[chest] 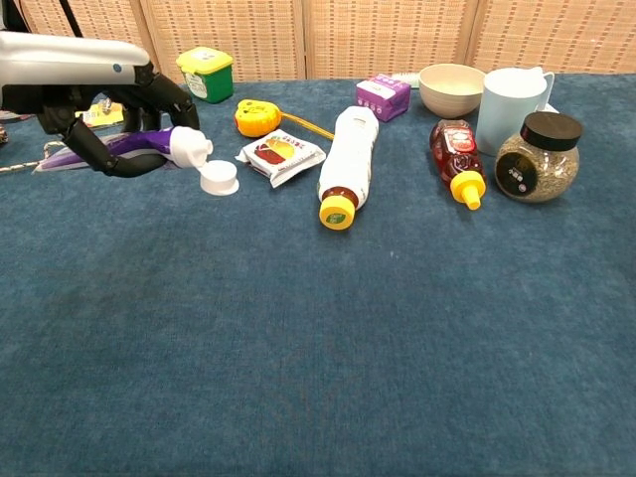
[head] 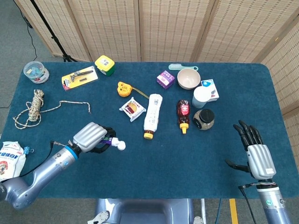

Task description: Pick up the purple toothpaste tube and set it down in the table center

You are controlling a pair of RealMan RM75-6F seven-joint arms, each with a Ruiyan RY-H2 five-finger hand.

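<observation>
My left hand [head: 91, 136] [chest: 94, 99] grips the purple toothpaste tube [chest: 139, 147] and holds it above the table, left of the table's middle. The tube's white flip cap [head: 121, 145] [chest: 219, 178] hangs open and points toward the middle. In the head view only the cap and a bit of purple show past the fingers. My right hand [head: 258, 153] hovers over the table's near right part, open, fingers spread and pointing away, holding nothing. The chest view does not show it.
A white bottle with a yellow cap [head: 152, 115] lies near the middle, beside a snack packet [head: 132, 108] and a red sauce bottle [head: 183, 113]. A black-lidded jar [head: 204, 119], mug [head: 202, 96], bowl [head: 188, 78], tape measure [head: 123, 88] and purple box [head: 165, 79] stand farther back. Rope [head: 33, 106] lies far left.
</observation>
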